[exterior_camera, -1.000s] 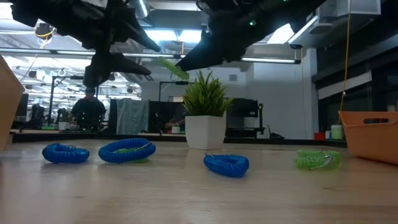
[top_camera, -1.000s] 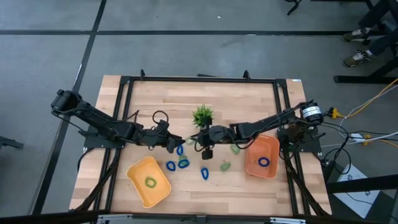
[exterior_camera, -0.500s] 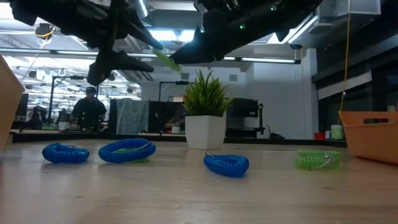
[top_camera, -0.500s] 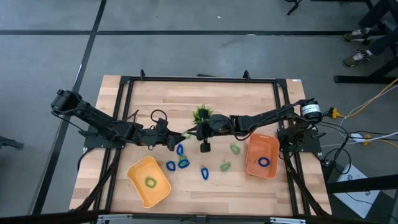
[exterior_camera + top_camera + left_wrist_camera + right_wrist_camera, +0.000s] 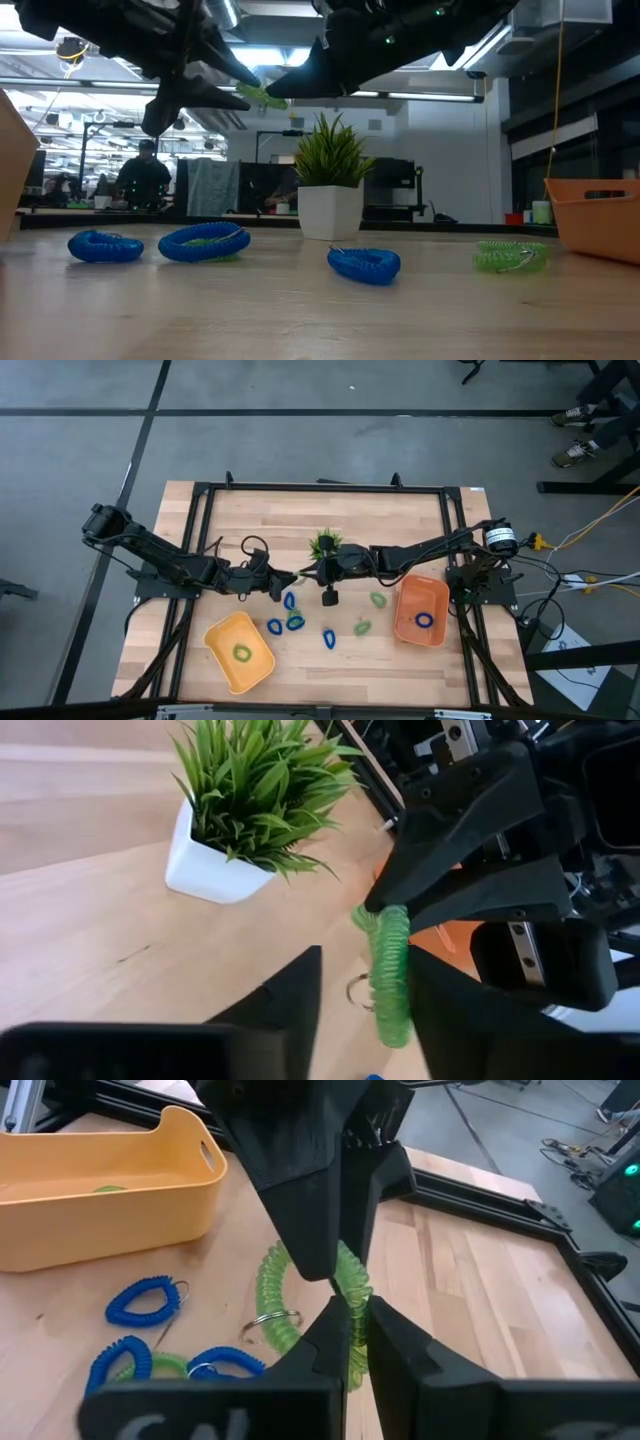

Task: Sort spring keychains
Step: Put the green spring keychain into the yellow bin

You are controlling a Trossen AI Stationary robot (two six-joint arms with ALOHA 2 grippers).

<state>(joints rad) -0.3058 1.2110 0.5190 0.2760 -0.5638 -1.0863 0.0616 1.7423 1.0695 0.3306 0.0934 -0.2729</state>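
A light green spring keychain [image 5: 390,970] [image 5: 258,96] is in the air above the table's middle, in front of the potted plant [image 5: 325,545]. My right gripper [image 5: 357,1335] [image 5: 310,573] is shut on it. My left gripper [image 5: 365,965] [image 5: 289,582] is open, with one finger on each side of the keychain's free end. Blue keychains [image 5: 289,601] [image 5: 274,626] [image 5: 328,637] and green keychains [image 5: 378,599] [image 5: 362,627] lie flat on the table. Another blue one [image 5: 296,622] lies on a green one. My right gripper pinches the green keychain between its two fingers at one end of the coiled loop [image 5: 384,915] [image 5: 352,1295]. It comes roughly level from the table's right. The keychain is lifted clear and sticks out toward my left gripper. I cannot tell whether my left gripper's fingers [image 5: 430,1010] touch the coil.
The yellow tray [image 5: 222,641] near the left front holds a green keychain [image 5: 242,653]. The orange tray [image 5: 436,597] on the right holds a blue keychain [image 5: 425,621]. A white-potted plant [image 5: 330,190] stands behind the grippers. A black frame borders the table.
My right gripper has moved up slightly, carrying the green keychain. The keychain's free end now sits between the left gripper's fingers. The keychains on the table have stayed put.
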